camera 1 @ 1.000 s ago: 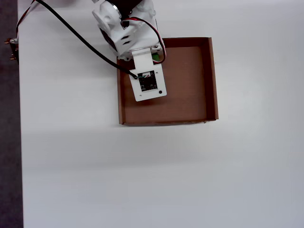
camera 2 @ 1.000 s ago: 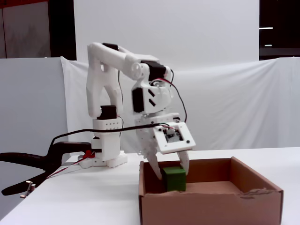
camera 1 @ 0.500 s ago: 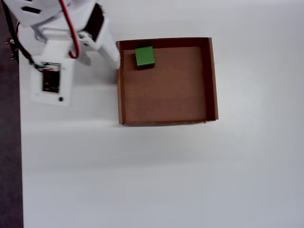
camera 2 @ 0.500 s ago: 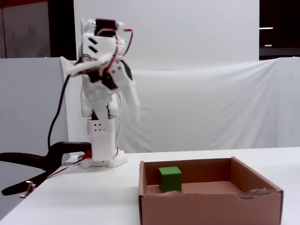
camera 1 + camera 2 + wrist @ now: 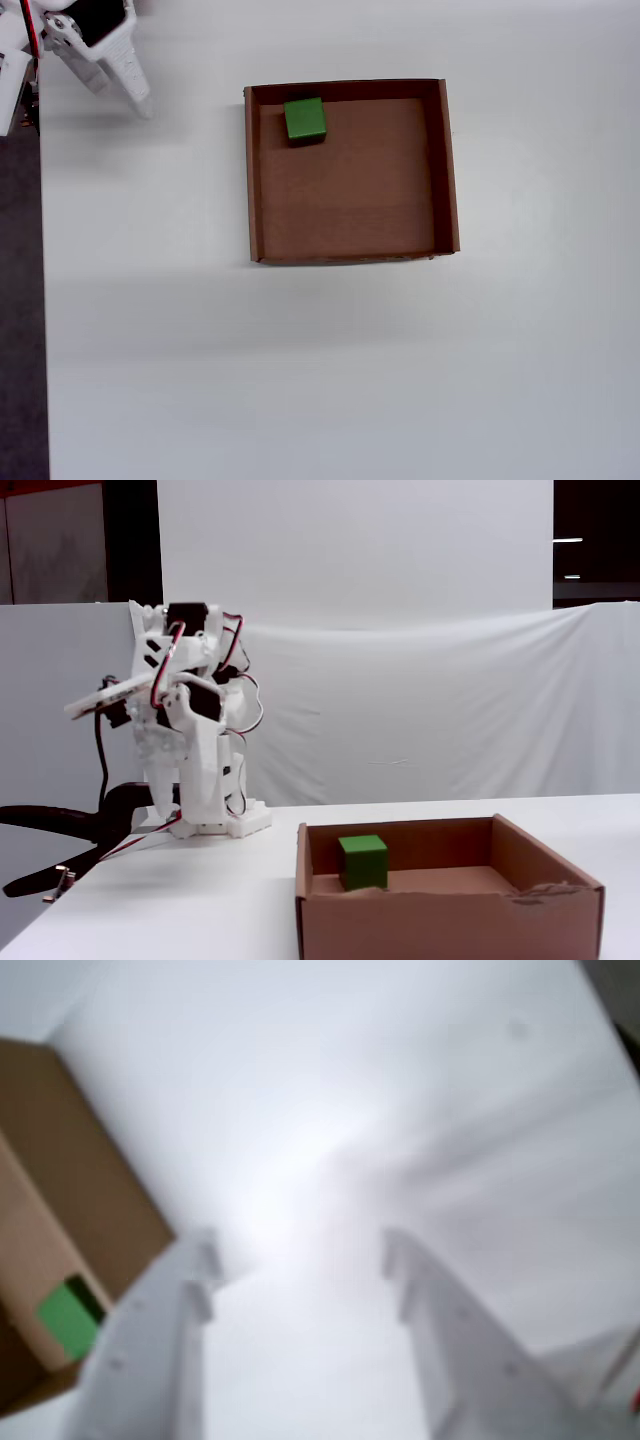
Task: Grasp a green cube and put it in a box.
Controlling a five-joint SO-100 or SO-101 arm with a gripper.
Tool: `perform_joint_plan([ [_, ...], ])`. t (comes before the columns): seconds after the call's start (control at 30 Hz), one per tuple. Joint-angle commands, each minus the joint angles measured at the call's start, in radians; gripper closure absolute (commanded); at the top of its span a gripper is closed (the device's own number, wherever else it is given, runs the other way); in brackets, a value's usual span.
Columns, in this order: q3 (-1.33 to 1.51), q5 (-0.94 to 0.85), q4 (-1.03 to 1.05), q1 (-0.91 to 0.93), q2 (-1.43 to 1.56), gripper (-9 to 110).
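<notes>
The green cube [image 5: 304, 119] rests inside the box [image 5: 253, 190], in the corner that is top left in the overhead view. It stands free with nothing touching it. The fixed view shows the cube [image 5: 362, 861] behind the box's front wall [image 5: 450, 925]. My gripper [image 5: 120, 92] is far off to the left of the box, folded back near the arm's base [image 5: 185, 815]. The blurred wrist view shows the gripper [image 5: 295, 1255] open over bare white table, with nothing between its fingers. At that view's left edge are the box [image 5: 60, 1170] and the cube [image 5: 65, 1315].
A black clamp [image 5: 60, 825] grips the table's left end beside the arm's base. The table's left edge [image 5: 42, 300] runs down the overhead view, dark floor beyond it. A white cloth backdrop [image 5: 450, 710] hangs behind the table.
The gripper let go of the cube in the box, lifted out and swung back left to the arm's base. The cube has stayed in the corner.
</notes>
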Motion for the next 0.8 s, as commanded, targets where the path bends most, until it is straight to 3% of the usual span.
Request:
perform_joint_plan([
  [0.0, 0.060, -0.005, 0.014, 0.029, 0.101, 81],
  [0.3, 0.252, 0.003, 0.048, 0.064, 0.295, 81],
  [0.77, 0.253, 0.008, 0.144, 0.067, 0.296, 81],
])
